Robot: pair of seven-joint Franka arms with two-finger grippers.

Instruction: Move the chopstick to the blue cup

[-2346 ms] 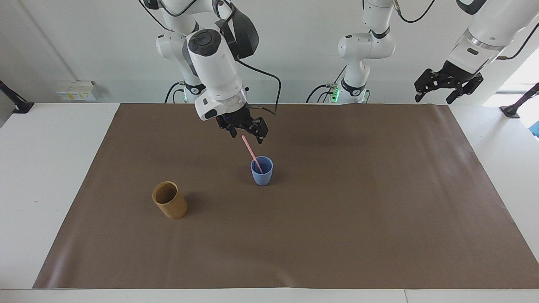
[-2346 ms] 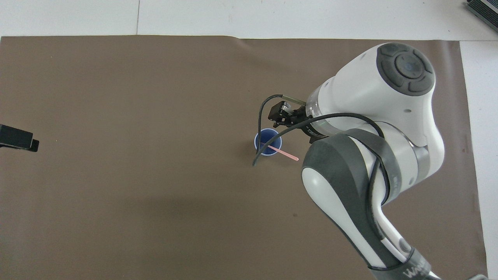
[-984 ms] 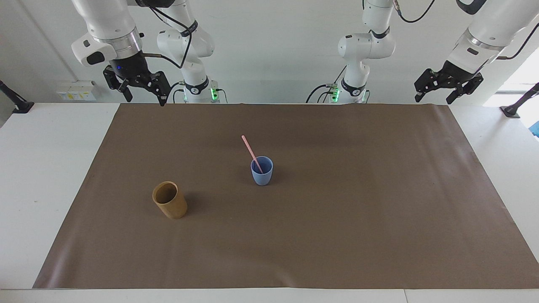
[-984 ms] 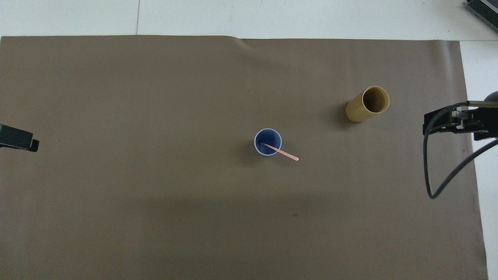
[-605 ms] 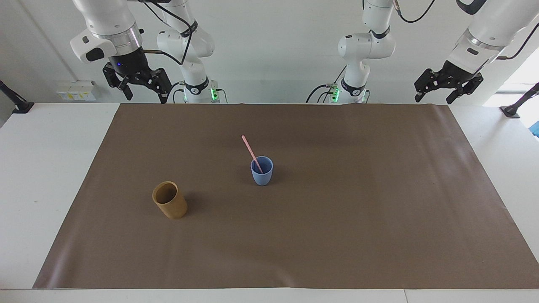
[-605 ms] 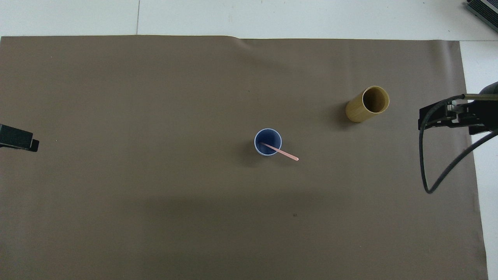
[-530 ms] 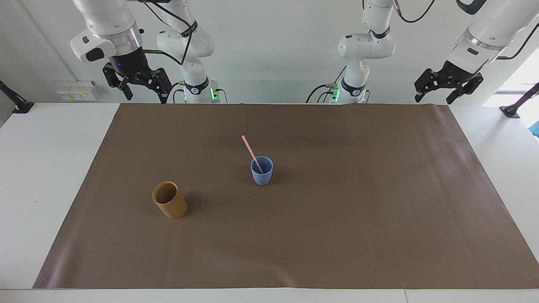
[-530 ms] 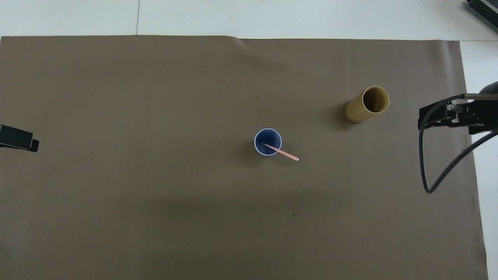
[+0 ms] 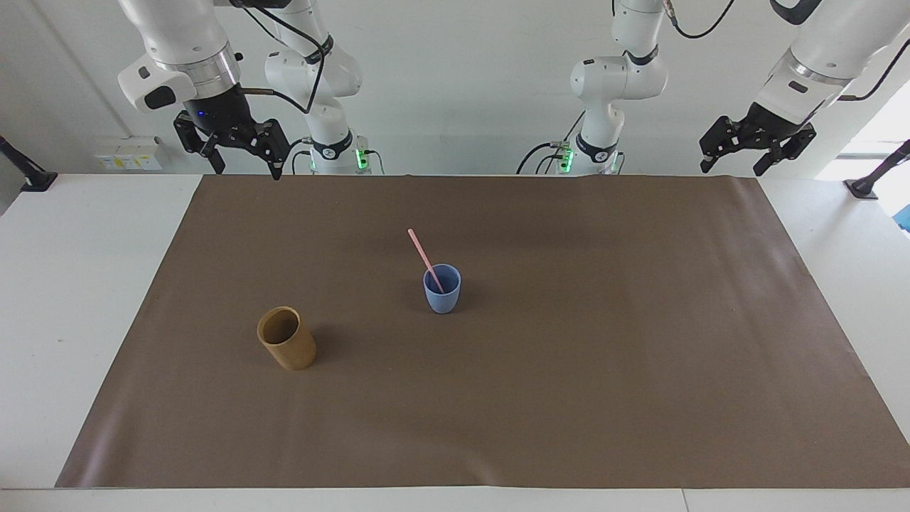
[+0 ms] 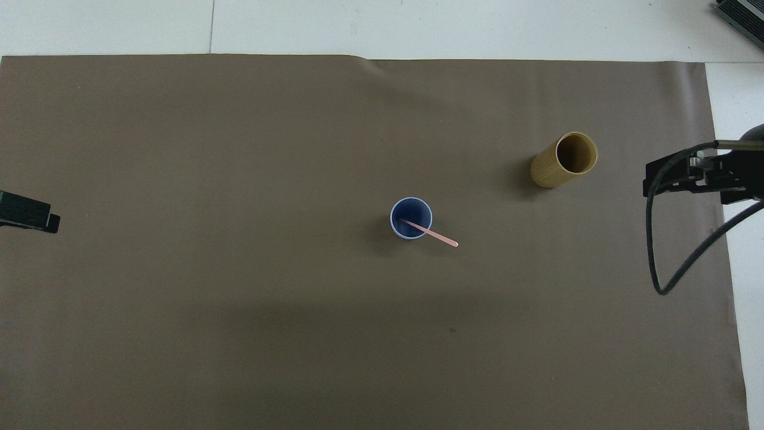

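Chopstick [image 9: 425, 259] leans in blue cup [image 9: 442, 289], top toward 11 o'clock in the facing view; right gripper [image 9: 240, 151] and left gripper [image 9: 755, 149], jaws apart, empty: park clear.

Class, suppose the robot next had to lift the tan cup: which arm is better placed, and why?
Probably the right. Its claw hangs open at the right arm's end of the table, the same end as the tan cup. The left claw waits open at the other end, with the blue cup between.
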